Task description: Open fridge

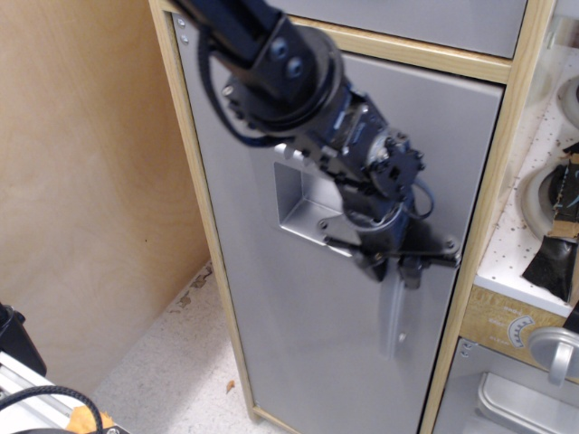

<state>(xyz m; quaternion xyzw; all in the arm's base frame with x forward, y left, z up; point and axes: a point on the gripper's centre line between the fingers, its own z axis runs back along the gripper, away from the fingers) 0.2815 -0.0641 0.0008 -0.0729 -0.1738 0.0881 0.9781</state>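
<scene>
The fridge point(298, 362) fills the middle of the view: a light wood frame around a tall matte grey door with a recessed silver dispenser panel point(298, 203). Its silver handle point(396, 321) runs down near the door's right edge. My black gripper point(399, 269) reaches in from the top and is closed around the handle's upper end, one finger on each side. The arm hides the top of the handle and part of the dispenser. The door lies about flush with the frame; I cannot tell if it is slightly ajar.
A plywood wall point(81, 181) stands close on the left, over a speckled floor point(172, 371). On the right are a white speckled counter point(543, 208), a dial point(520, 330) and a silver oven door point(516, 402). A short grey panel point(434, 18) sits above the fridge.
</scene>
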